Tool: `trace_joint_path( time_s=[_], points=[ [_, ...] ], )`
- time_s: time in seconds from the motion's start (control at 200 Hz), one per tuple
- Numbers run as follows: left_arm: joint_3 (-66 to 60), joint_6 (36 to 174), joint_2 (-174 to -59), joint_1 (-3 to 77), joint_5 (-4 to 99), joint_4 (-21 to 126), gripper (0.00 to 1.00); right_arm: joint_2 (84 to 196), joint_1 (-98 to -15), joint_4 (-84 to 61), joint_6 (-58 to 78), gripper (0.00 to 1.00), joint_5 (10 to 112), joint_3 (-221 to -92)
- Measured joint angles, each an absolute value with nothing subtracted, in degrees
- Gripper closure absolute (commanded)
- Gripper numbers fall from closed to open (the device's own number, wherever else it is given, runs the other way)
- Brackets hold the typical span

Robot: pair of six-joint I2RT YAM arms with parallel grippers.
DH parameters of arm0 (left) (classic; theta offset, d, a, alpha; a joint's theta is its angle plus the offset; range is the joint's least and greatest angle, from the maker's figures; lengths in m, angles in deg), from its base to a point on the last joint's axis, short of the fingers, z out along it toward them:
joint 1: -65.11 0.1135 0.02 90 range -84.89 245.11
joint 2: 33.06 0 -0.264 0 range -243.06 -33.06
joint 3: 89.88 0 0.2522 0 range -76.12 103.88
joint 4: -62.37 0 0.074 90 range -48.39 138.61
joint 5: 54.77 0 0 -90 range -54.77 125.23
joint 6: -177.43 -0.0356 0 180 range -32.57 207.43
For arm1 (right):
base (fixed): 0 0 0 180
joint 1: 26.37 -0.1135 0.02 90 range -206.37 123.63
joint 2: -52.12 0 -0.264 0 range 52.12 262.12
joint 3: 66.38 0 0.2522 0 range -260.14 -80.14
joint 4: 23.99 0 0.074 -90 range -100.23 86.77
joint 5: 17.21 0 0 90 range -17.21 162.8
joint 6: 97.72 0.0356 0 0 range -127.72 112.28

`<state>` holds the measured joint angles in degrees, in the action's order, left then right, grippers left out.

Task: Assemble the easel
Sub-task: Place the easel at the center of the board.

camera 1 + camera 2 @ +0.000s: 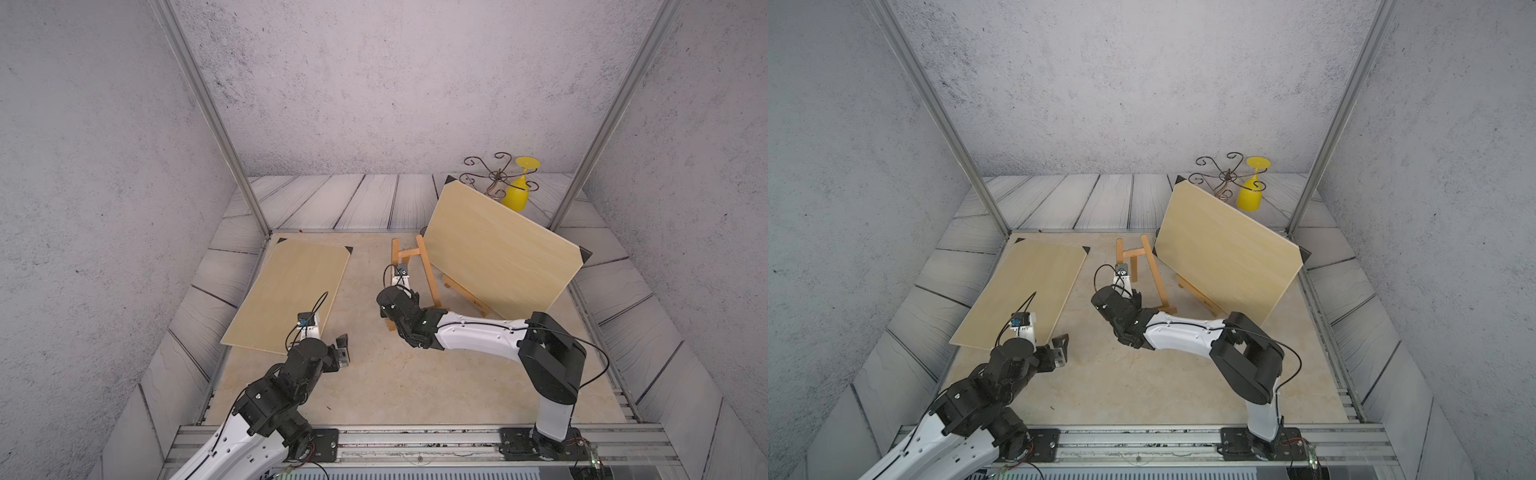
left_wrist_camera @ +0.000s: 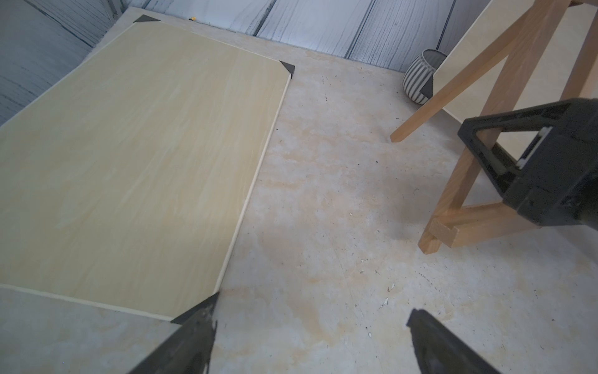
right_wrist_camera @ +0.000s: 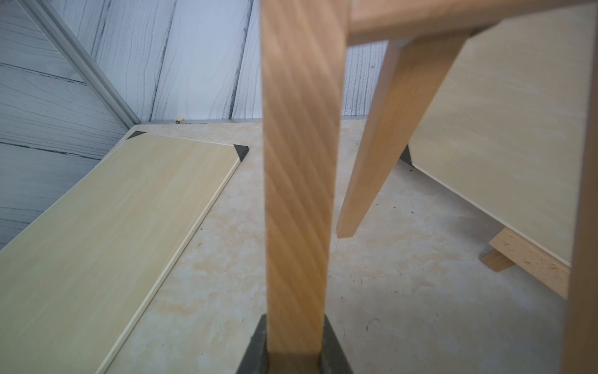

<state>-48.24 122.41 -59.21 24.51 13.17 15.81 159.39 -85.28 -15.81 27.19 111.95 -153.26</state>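
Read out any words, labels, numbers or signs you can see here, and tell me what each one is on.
No text is readable in any view.
Flat board: blank, black corner pieces only.
Leaning board: blank.
Easel frame: bare wood.
Yellow glass: no label.
Right arm: a faint mark on its black housing, too small to read.
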Motion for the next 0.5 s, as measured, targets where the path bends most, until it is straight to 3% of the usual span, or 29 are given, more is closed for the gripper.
trace_joint_path(
  time_s=[0.5],
  points=[
    [-48.0, 123.8, -59.3, 24.6, 11.5, 15.4, 0.03, 167.6, -83.8, -22.6, 27.7, 1.0, 113.7, -155.6]
  ],
)
